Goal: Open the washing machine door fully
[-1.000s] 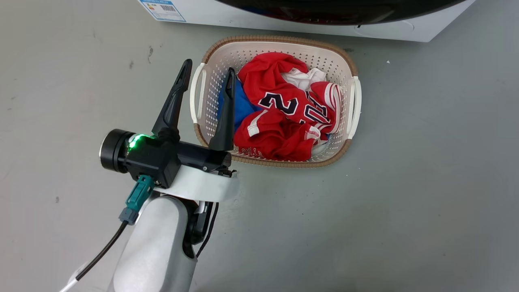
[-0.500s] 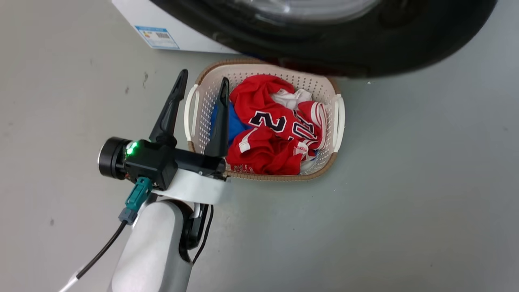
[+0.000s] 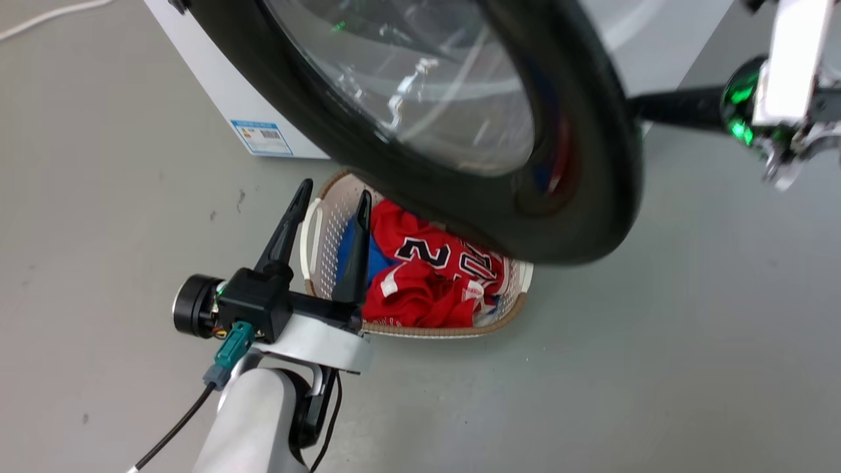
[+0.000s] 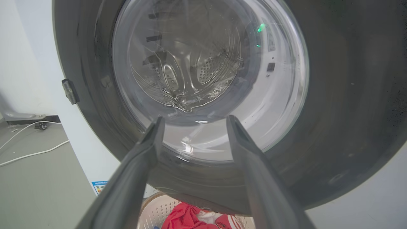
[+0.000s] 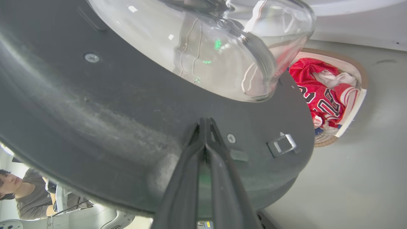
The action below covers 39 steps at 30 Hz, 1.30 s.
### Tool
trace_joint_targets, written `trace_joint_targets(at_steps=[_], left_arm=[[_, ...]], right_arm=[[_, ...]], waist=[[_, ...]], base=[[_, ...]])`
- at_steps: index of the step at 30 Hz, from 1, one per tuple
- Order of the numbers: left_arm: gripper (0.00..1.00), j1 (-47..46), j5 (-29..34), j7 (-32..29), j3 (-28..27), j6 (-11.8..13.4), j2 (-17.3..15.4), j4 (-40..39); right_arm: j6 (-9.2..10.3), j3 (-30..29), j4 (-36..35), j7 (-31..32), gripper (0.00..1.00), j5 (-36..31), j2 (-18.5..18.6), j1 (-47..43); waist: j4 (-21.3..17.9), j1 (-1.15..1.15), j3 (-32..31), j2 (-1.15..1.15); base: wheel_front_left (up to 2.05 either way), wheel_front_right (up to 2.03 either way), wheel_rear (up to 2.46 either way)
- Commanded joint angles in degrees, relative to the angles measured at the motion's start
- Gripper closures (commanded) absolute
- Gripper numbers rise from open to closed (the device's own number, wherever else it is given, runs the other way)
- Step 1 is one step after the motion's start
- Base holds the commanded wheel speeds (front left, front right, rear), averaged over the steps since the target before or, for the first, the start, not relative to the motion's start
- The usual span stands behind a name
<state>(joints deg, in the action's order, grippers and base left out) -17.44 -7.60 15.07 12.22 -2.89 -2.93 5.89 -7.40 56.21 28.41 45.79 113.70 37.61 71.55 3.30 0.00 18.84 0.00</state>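
Observation:
The washing machine door [image 3: 578, 164] is a big glossy black ring around a bulging glass window [image 3: 420, 85]; it stands swung out from the white machine [image 3: 223, 92] and overhangs the basket. My right gripper [image 5: 203, 122] is shut, its tips against the door's dark inner face beside the metal latch hook [image 5: 283, 144]. In the head view its fingers [image 3: 677, 108] reach in from the upper right behind the door's rim. My left gripper [image 3: 332, 197] is open and holds nothing, low at the left. Its wrist view looks between its fingers [image 4: 149, 143] at the door's outer face [image 4: 349, 95].
A cream laundry basket [image 3: 447, 328] with a red jersey [image 3: 427, 276] and blue cloth sits on the grey floor under the door. A white cable [image 4: 28, 152] lies left of the machine. A person [image 5: 28, 194] sits beyond the door's edge.
The head camera has tilted up, bringing the door and my right gripper into view. The door's rim now hangs further over the basket. My left gripper stays open.

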Motion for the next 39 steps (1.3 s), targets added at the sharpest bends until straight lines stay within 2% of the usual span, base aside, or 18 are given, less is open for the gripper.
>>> trace_joint_targets(at_steps=[1, 11, 18, 22, 31, 35, 39], left_arm=[[0.0, 0.93, -0.07, 0.15, -0.23, -0.13, 0.06, 0.14], [0.0, 4.07, -0.04, 0.15, -0.9, -1.58, 0.06, 0.67], [0.0, 5.27, -0.35, 0.15, -1.32, -1.94, 0.06, 1.02], [0.0, 5.77, -0.57, 0.15, -1.68, -1.89, 0.06, 1.32], [0.0, 9.16, -0.53, 0.15, -3.62, -1.8, 0.06, 1.57], [0.0, 9.96, -0.96, 0.15, -4.59, -1.99, 0.05, 1.91], [0.0, 10.5, -0.88, 0.15, -5.85, -2.12, 0.05, 2.3]], right_arm=[[-0.16, 0.91, -1.4, -0.13, 1.0, 0.92, -0.13, -1.64], [-0.16, 10.26, -14.83, -5.17, 1.0, 5.5, 1.11, -6.57], [-0.16, 14.03, -20.24, -11.69, 1.0, 8.01, 2.35, -7.61], [-0.16, 13.5, -20.56, -19.93, 1.0, 8.25, 2.51, -9.16], [-0.15, 8.61, -16.22, -45.88, 1.0, 7.35, 2.44, -19.31], [-0.16, 4.99, -16.03, -53.91, 1.0, 9.2, 3.27, -25.49], [-0.16, 0.92, -17.13, -58.89, 1.0, 9.29, 5.15, -32.5]], waist=[[0.16, 0.0, -1.73, 0.0], [0.85, 0.0, -5.59, 0.0], [1.35, 0.0, -6.81, 0.0], [1.14, 0.0, -7.97, 0.0], [-1.64, 0.0, -11.03, 0.0], [-2.75, 0.0, -12.26, 0.0], [-3.62, 0.0, -13.69, 0.0]], base=[[0.0, 0.0, 0.0], [0.0, 0.0, 0.0], [0.0, 0.0, 0.0], [0.0, 0.0, 0.0], [0.0, 0.0, 0.0], [0.0, 0.0, 0.0], [0.0, 0.0, 0.0]])
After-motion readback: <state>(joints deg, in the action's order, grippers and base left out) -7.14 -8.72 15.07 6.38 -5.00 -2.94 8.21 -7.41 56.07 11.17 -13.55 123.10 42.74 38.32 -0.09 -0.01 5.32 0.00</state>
